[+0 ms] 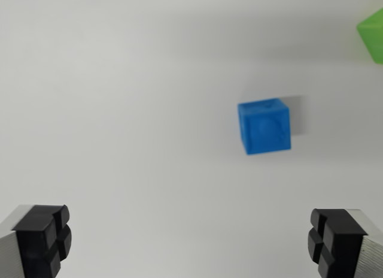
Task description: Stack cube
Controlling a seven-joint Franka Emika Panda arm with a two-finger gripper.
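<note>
The tool (191, 242) hangs above a plain white tabletop (119, 110) with its two black-padded fingers spread wide, one at each lower corner of the wrist view, and nothing between them. The blue cube (264, 126) sits alone on the tabletop ahead of the tool and off to the wrist view's right of the midline between the fingers, nearer the right-hand finger (335, 242) than the left-hand one (42, 239), and well clear of both. It looks slightly rotated, so its faces are not quite square to the line joining the fingers. A green block (372, 32), cut off by the frame edge, lies farther ahead and further to the wrist view's right, well apart from the blue cube.

Judging from this layout, no grasp has begun. The coming move turns on that offset: the tool would need to travel forward and toward the wrist view's right to centre the blue cube between its fingers, probably with a small twist to match the faces, before descending.
</note>
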